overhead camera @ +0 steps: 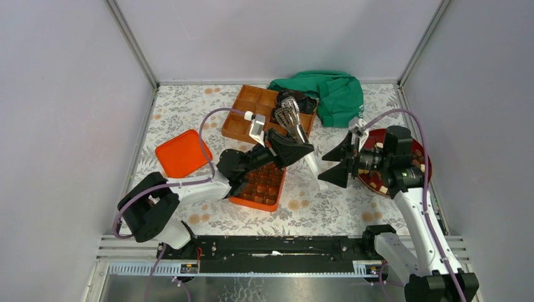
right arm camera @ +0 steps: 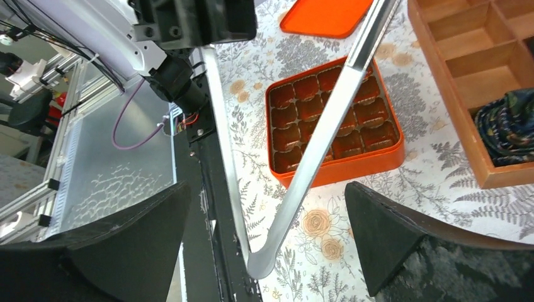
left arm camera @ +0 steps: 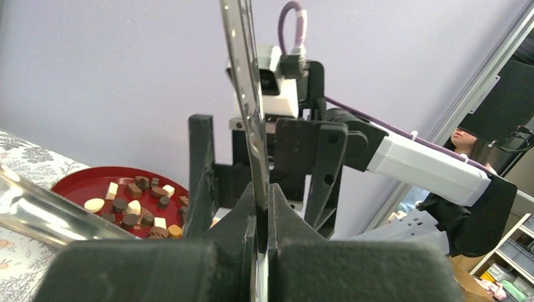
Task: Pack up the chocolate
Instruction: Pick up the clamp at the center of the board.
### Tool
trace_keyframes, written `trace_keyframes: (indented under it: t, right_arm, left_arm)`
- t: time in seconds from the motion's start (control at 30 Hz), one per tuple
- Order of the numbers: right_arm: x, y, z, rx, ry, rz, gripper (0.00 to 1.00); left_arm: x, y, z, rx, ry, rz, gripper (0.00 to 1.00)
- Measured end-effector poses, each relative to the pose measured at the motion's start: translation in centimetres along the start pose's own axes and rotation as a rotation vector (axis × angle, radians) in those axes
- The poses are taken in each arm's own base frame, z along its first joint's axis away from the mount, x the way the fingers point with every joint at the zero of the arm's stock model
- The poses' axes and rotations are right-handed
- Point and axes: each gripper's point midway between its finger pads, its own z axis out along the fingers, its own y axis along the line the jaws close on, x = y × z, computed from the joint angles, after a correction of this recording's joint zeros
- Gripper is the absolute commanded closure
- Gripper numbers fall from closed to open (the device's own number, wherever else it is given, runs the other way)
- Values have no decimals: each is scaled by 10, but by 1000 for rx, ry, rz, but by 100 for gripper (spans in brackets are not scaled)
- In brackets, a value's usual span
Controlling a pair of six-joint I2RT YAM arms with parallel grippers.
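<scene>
left tool [left arm camera: 263, 233] clamped on tongs [right arm camera: 327, 119] | right tool [right arm camera: 267, 189] wide open, empty | chocolate [left arm camera: 132, 204] partly hidden behind right tool

left arm [overhead camera: 208, 185] covers half the orange box [overhead camera: 261, 186] in my overhead view, red plate [overhead camera: 378, 133] half behind right wrist [overhead camera: 395, 162], chocolate [overhead camera: 380, 187] there too small to sort, tongs [left arm camera: 245, 75] cut by left wrist view's top edge

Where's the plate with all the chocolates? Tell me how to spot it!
Look at the flowery table, on its right side, beside the open right hand. There sits a dark red plate holding little brown, tan and cream chocolate pieces. It is the only round dish; the orange tray and wooden box have straight sides.
</scene>
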Motion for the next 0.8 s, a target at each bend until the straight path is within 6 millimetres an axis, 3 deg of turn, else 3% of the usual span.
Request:
trace_keyframes:
  t: [0.3, 0.63, 0.8]
  right_arm:
    - [13, -6, 16, -41, 17, 108, 0]
    - [-17, 6, 24, -126, -47, 166, 11]
    - [-20, 5, 25, -125, -62, 218, 16]
  left_arm:
    - [-3, -17, 17, 30, -51, 1, 100]
    - [5, -6, 25, 38, -93, -67, 100]
    - [-1, -7, 27, 36, -138, -90, 100]
